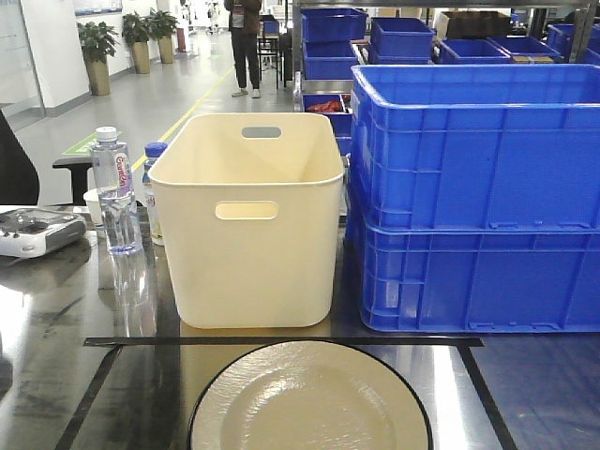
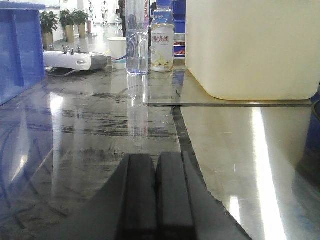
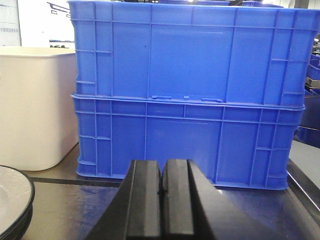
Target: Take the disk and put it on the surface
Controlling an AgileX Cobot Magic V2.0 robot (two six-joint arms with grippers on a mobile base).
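Note:
The disk (image 1: pixel 309 398) is a cream plate with a black rim. It lies flat on the surface (image 1: pixel 122 394), a reflective steel tabletop, inside a black tape rectangle at the near edge of the front view. Its rim also shows at the lower left of the right wrist view, disk (image 3: pixel 12 200). My left gripper (image 2: pixel 156 157) is shut and empty, high over the surface (image 2: pixel 235 145), pointing at the bottles. My right gripper (image 3: pixel 162 162) is shut and empty too, facing the blue crates, with the disk to its left. Neither gripper shows in the front view.
A cream bin (image 1: pixel 248 216) stands just behind the tape line, with two stacked blue crates (image 1: pixel 478 197) to its right. On the left are a water bottle (image 1: pixel 116 192), a drink bottle (image 2: pixel 162 42), a paper cup (image 2: pixel 117 52) and a grey controller (image 1: pixel 37 230). Another blue crate (image 2: pixel 17 50) stands at far left.

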